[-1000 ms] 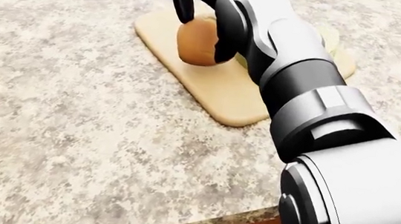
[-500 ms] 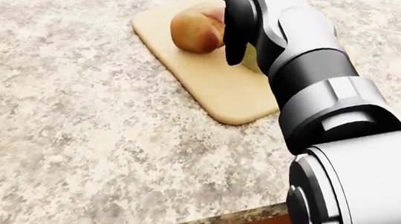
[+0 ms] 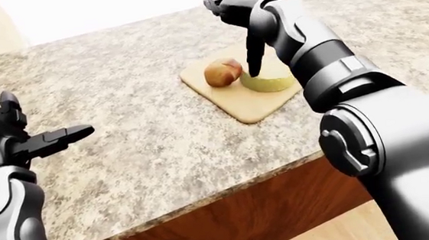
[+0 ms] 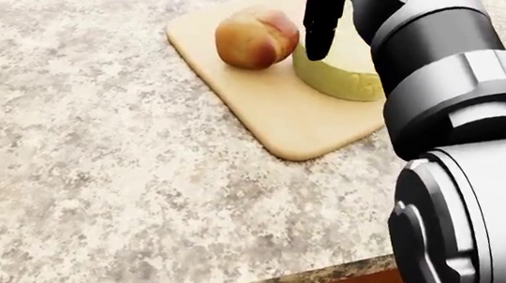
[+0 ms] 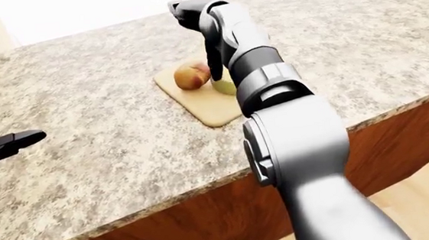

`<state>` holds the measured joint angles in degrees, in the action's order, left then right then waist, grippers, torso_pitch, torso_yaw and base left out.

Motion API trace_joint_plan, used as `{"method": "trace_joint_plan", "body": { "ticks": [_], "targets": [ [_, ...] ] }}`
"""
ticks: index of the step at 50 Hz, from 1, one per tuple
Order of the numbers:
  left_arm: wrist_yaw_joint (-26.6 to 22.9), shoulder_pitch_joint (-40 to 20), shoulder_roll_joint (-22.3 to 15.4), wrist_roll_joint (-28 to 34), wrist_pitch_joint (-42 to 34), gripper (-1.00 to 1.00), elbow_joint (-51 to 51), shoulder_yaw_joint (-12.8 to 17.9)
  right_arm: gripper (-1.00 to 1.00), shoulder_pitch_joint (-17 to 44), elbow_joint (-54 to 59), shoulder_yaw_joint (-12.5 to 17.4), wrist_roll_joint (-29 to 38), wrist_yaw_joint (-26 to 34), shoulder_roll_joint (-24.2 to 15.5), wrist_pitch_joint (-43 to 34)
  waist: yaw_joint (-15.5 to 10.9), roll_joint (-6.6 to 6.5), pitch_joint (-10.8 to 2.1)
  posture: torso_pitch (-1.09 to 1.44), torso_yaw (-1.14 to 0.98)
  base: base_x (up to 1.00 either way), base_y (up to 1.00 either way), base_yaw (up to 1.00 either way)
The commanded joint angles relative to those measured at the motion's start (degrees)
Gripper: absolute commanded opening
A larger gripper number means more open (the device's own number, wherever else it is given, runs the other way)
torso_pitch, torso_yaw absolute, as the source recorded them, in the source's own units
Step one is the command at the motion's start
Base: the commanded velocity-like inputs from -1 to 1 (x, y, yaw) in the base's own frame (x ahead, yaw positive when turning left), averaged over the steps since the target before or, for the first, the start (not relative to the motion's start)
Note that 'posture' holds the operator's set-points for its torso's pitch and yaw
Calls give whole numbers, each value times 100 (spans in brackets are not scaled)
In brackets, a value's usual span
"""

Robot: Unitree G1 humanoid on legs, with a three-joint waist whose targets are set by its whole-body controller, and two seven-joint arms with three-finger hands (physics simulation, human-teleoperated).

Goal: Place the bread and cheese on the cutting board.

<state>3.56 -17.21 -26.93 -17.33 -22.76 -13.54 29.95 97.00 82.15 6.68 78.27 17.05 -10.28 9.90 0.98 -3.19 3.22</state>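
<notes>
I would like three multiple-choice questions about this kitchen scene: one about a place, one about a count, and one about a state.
1. Where does the bread roll lie?
A. on the cutting board
B. on the floor
C. in the left hand

2. How many food items are on the board?
A. one
B. two
C. four

3. What is the state of the right hand?
A. shut on the roll
B. shut on the cheese wheel
C. open, fingers pointing down above the board

Answers:
1. A, the roll rests on the board beside the cheese.
2. B, only the roll and the cheese lie there.
3. C, its fingers hold nothing.
</notes>
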Motion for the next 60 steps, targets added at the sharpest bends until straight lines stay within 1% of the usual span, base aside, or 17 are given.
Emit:
{"method": "trace_joint_plan", "body": {
  "ticks": [1, 5, 15, 28, 37, 41, 42, 43, 44, 45, 48, 55, 60],
  "targets": [
    [10, -133, -112, 13, 169, 100, -192, 58, 100, 305, -254, 23, -89, 97, -109, 38, 7, -38, -168, 0, 0, 0, 0, 0],
    [3, -118, -96, 24, 178, 100, -211, 45, 100, 417, -259, -50, -59, 324, -285, 68, 9, -37, -163, 0, 0, 0, 0, 0],
    [-14, -131, -81, 53, 178, 100, -217, 17, 100, 522, -266, -87, 4, 744, -633, 144, 15, -24, -153, 0, 0, 0, 0, 0],
    [3, -218, -102, 63, 108, 100, -242, -23, 100, 562, -288, -142, 97, 1050, -1041, 410, 19, -16, -140, 0, 0, 0, 0, 0],
    [16, -291, -123, 65, 89, 100, -221, -54, 100, 557, -304, -81, 1, 1194, -1278, 413, 16, 0, -141, 0, 0, 0, 0, 0],
    [16, -290, -125, 64, 97, 100, -216, -55, 100, 501, -324, 1, -205, 1227, -1394, 562, 16, 6, -136, 0, 0, 0, 0, 0],
    [19, -300, -133, 58, 78, 100, -233, -56, 100, 501, -334, 143, -416, 1248, -1397, 526, 16, 8, -135, 0, 0, 0, 0, 0],
    [20, -307, -141, 59, 70, 100, -233, -58, 100, 498, -341, 108, -451, 1199, -1450, 616, 14, 10, -138, 0, 0, 0, 0, 0],
    [26, -324, -145, 63, 67, 100, -228, -67, 100, 486, -346, 178, -601, 1276, -1461, 555, 16, 13, -137, 0, 0, 0, 0, 0],
    [38, -333, -130, 71, 65, 100, -236, -92, 100, 473, -355, 204, -711, 1227, -1492, 536, 16, 16, -139, 0, 0, 0, 0, 0],
    [26, -328, -138, 61, 43, 100, -260, -79, 100, 445, -372, 226, -997, 1246, -1616, 496, 12, 27, -141, 0, 0, 0, 0, 0],
    [26, -316, -116, 71, 45, 100, -286, -88, 100, 405, -409, 89, -1369, 1332, -1843, 562, 6, 47, -138, 0, 0, 0, 0, 0],
    [19, -313, -115, 78, 47, 100, -287, -88, 100, 383, -428, -9, -1493, 1411, -1986, 611, 9, 57, -140, 0, 0, 0, 0, 0]
  ]
}}
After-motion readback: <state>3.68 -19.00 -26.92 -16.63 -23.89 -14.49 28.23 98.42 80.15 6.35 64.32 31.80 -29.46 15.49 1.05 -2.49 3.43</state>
